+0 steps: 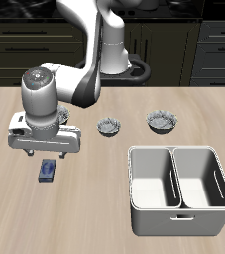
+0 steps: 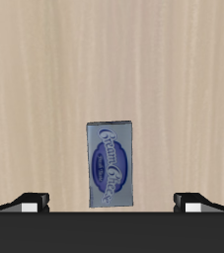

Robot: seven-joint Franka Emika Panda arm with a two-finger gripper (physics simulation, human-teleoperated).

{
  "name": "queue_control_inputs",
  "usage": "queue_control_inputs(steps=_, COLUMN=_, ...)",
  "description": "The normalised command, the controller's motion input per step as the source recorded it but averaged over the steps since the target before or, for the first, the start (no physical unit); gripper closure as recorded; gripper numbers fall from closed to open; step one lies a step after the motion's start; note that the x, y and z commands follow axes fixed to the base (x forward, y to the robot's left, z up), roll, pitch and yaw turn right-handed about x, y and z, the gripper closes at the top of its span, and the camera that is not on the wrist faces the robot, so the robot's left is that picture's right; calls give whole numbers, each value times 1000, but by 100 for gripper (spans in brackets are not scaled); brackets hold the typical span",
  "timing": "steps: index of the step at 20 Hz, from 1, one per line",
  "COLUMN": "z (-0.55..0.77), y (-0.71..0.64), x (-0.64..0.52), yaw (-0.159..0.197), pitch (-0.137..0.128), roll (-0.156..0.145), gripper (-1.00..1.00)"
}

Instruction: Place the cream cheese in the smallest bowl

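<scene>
The cream cheese (image 1: 48,170) is a small dark blue box with a bluish-white label, lying flat on the wooden table near the front. It also shows in the wrist view (image 2: 111,164). My gripper (image 1: 48,153) hangs just above it, open and empty, with the fingertips (image 2: 30,201) wide apart on either side of the box. Two speckled bowls show farther back. The smaller one (image 1: 109,125) is the smallest bowl in view and stands empty. A third bowl shows partly behind my gripper.
The wider speckled bowl (image 1: 162,121) stands beside the smaller one. A big white double bin (image 1: 179,189) sits near the table's front edge. The robot's arm (image 1: 79,84) reaches over the table's back part. A black pan-like object (image 1: 136,69) lies behind it.
</scene>
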Motion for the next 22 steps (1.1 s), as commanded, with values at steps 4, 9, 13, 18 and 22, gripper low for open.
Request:
queue_control_inputs(steps=4, z=-217, y=-81, x=-32, yaw=-17, pitch=25, roll=-22, gripper=-100)
queue_control_inputs(steps=9, z=-249, y=-72, x=-58, yaw=-12, pitch=30, roll=2, gripper=-100)
queue_control_inputs(steps=13, z=-344, y=108, x=-61, yaw=0, pitch=36, roll=62, gripper=-100)
queue_control_inputs(steps=18, z=-249, y=4, x=-40, yaw=-9, pitch=25, roll=-9, gripper=100)
queue_control_inputs(steps=22, z=18, y=-102, x=-48, yaw=-33, pitch=-4, roll=-7, gripper=100)
